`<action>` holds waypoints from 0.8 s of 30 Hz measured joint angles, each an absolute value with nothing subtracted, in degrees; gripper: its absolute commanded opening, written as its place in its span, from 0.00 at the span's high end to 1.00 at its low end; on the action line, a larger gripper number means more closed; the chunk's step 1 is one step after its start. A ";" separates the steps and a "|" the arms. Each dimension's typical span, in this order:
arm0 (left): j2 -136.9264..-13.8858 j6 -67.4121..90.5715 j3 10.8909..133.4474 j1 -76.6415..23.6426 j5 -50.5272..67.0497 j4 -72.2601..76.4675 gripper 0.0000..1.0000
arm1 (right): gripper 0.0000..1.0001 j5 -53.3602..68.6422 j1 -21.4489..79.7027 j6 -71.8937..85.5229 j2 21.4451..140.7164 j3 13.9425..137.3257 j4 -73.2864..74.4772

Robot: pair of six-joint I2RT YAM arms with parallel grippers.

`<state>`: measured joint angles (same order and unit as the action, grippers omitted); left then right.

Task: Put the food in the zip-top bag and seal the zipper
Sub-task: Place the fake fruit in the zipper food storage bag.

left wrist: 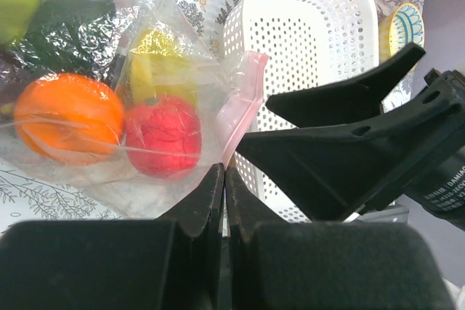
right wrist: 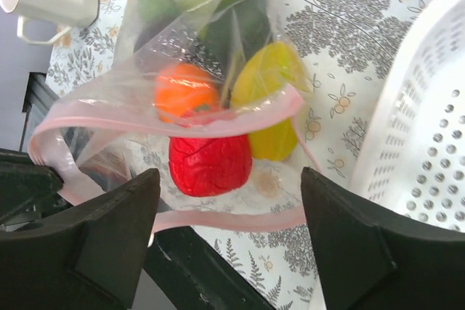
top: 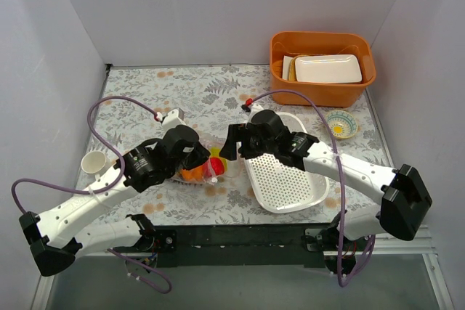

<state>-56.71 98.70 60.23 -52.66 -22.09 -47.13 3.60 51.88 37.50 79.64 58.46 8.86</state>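
Food (right wrist: pixel 209 165) inside zip-top bag (right wrist: pixel 109 99), zipper (right wrist: pixel 240 125) unsealed.
Left gripper (left wrist: pixel 224 176) clamps bag edge; right gripper (right wrist: pixel 230 179) jaws wide open.

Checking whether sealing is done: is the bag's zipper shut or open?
Open. In the right wrist view the zipper gapes in two separate pink strips, with the red apple showing between them.

1. Zip-top bag (right wrist: pixel 182 34) — thin clear plastic, crinkled and glossy.
2. Zipper (right wrist: pixel 240 218): smooth pale pink plastic strip.
3. Red apple (right wrist: pixel 209 161) — plastic with a rough, wrinkled skin; orange (right wrist: pixel 185 92) looks matt.
4. Basket (right wrist: pixel 421 121): white perforated plastic, faint sheen.
5. Right claw (right wrist: pixel 231 179): matt black plastic.
6. Bench (right wrist: pixel 349 12): matt floral-printed covering.
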 measured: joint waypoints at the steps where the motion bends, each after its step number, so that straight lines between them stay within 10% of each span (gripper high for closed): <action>1: -56.60 98.85 60.47 -52.66 -22.33 -47.46 0.99 | 0.28 2.81 51.88 37.54 78.91 58.46 9.93; 24: -55.88 100.40 63.37 -52.60 -26.37 -50.17 0.98 | 0.48 2.02 52.40 47.03 80.05 57.19 20.29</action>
